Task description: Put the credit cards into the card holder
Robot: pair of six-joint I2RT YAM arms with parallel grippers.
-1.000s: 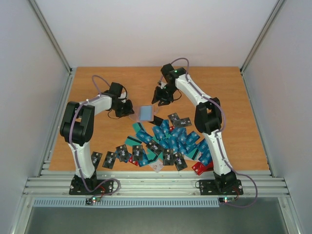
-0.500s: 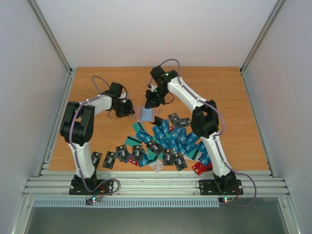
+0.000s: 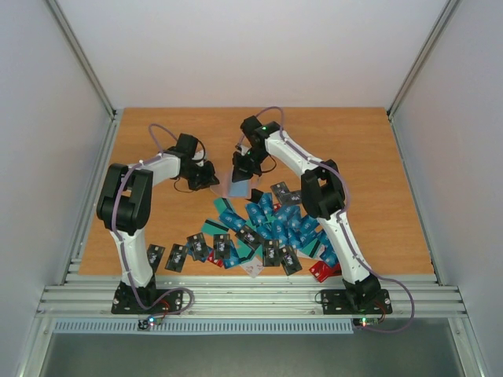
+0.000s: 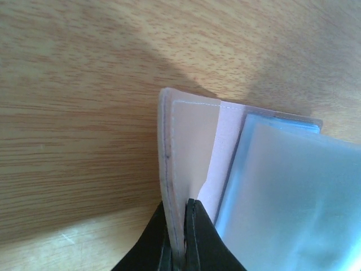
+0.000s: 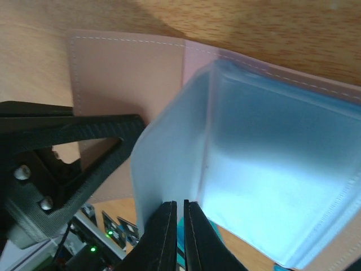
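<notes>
Slippage is the main risk. Each claw has only a thin edge of the holder (image 3: 236,187), so a pull in the wrong direction could draw the soft cover or the slick leaf out of the pinch and let the holder flop shut on the table (image 3: 157,133). A hard tug by the right arm would likely drag the whole holder out of the left pinch, or strain the seam where leaf meets cover. Another snag is that both claws are busy and neither carries a card. The cards (image 3: 271,228) lie in a loose, overlapping heap at 5 o'clock from the holder, and letting go to fetch one may let the pocket close.

The left claw (image 4: 179,210) is pressed together on an edge of the pinkish cover, which runs up from between its fingers toward 12 o'clock in its own view. Seen from above, it sits at 9 o'clock of the holder. The right claw (image 5: 179,210) is likewise pressed almost flat, pinching the lower edge of a translucent bluish leaf (image 5: 271,186) that belongs to the holder and holding it raised off the cover. From above it sits at 12 o'clock of the holder. The holder lies open near the table's middle, between the two claws. Whether any card is already inside cannot be told.
</notes>
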